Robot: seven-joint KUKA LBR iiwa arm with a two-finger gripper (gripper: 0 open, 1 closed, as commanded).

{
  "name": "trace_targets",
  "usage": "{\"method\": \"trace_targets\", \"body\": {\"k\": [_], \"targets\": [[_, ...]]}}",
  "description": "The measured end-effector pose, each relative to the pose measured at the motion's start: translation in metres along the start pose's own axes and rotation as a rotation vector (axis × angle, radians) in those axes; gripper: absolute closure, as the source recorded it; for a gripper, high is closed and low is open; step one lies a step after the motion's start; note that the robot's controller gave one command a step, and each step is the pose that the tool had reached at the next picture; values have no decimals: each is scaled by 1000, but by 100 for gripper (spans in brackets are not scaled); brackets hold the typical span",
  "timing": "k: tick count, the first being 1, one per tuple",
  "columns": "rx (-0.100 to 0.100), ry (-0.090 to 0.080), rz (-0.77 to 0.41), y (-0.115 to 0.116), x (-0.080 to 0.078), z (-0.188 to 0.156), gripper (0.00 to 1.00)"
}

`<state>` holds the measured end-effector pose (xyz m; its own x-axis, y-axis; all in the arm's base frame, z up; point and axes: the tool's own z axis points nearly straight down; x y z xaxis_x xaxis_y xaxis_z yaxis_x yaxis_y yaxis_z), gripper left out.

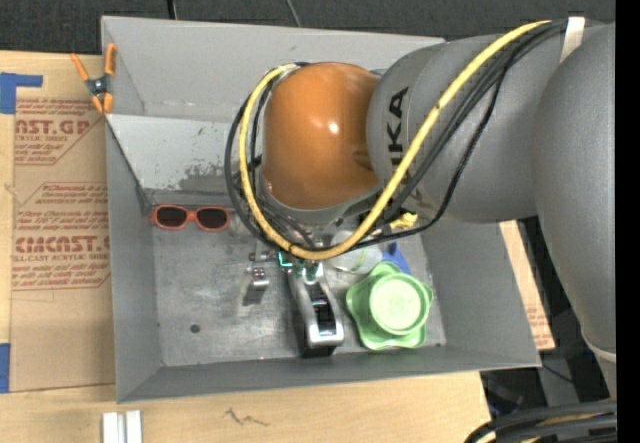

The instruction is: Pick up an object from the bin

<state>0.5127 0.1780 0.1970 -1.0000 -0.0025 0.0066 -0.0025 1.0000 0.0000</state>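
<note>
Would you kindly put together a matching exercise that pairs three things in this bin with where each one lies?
Things:
1. orange sunglasses
2. green scalloped lid
3. black and silver tool

Places in the bin, as the camera sees it:
A. lower right of the floor
B. upper left of the floor, by the sloped wall
C. lower middle of the floor, by the front wall

Pairs: 1-B, 2-A, 3-C

Even overhead light, soft glare on the orange cover (322,129), shadow across the bin (200,296) floor.
</note>
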Motion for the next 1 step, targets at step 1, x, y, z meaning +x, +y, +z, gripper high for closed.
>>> {"method": "trace_targets", "body": {"k": [1], "targets": [[-1, -7, 2, -1, -2, -4, 0]]}}
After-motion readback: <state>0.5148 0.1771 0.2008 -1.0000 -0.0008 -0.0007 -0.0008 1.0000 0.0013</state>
